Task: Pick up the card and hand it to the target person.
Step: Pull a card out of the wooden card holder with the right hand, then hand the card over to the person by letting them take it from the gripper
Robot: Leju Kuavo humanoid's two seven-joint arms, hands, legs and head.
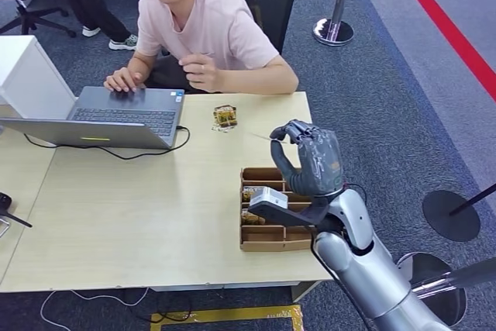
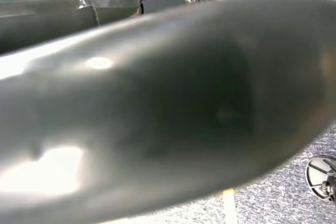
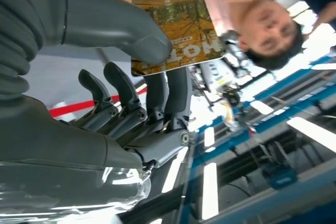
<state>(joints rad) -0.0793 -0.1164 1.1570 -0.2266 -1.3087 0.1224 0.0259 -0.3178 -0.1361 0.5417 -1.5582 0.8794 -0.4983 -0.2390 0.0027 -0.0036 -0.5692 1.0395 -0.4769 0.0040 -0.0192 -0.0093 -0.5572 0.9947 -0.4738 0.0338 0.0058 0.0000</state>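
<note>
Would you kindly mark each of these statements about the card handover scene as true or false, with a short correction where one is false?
1. The right hand pinches the card between thumb and fingers. True.
2. The card still lies in the cardboard tray. False: it is held up above the table, near the tray.
3. The person sits behind the table's far edge. True.
4. The laptop is closed. False: it is open, with its keyboard showing.
5. The person is already gripping the card. False: the person's hands stay near the laptop and chest.
</note>
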